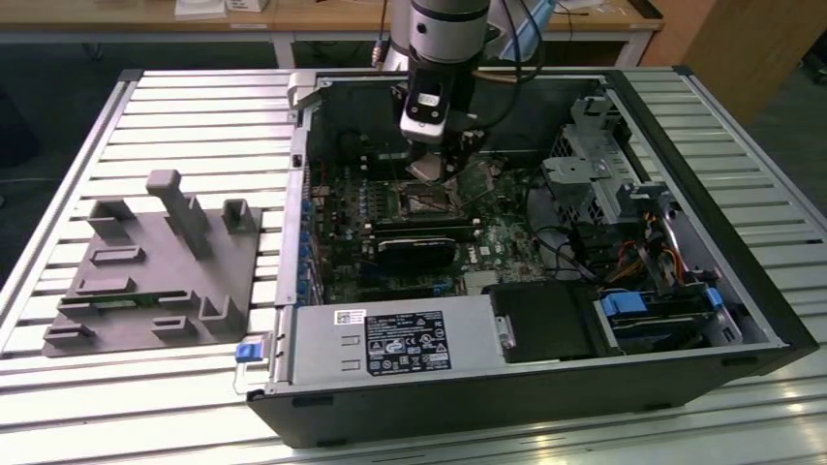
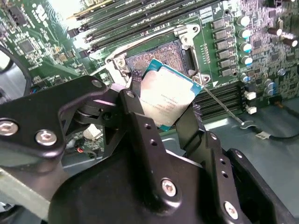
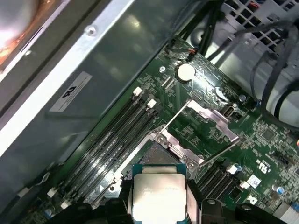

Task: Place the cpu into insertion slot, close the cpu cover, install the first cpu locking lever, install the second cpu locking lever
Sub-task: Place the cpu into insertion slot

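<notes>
Second wrist view: the end effector (image 2: 161, 110) clamps the cpu (image 2: 166, 93), which covers part of the insertion slot (image 2: 154, 56).

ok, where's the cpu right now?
In both wrist views the cpu is clamped between the jaws of the gripper, just above the open insertion slot, not yet seated, beside the long memory slots.

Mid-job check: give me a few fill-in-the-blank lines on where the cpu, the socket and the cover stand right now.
1. The gripper is shut on the ____.
2. The cpu is held over the insertion slot, which is ____.
3. In the first wrist view the cpu cover stands swung ____.

Missing words: cpu; empty; open.
</notes>
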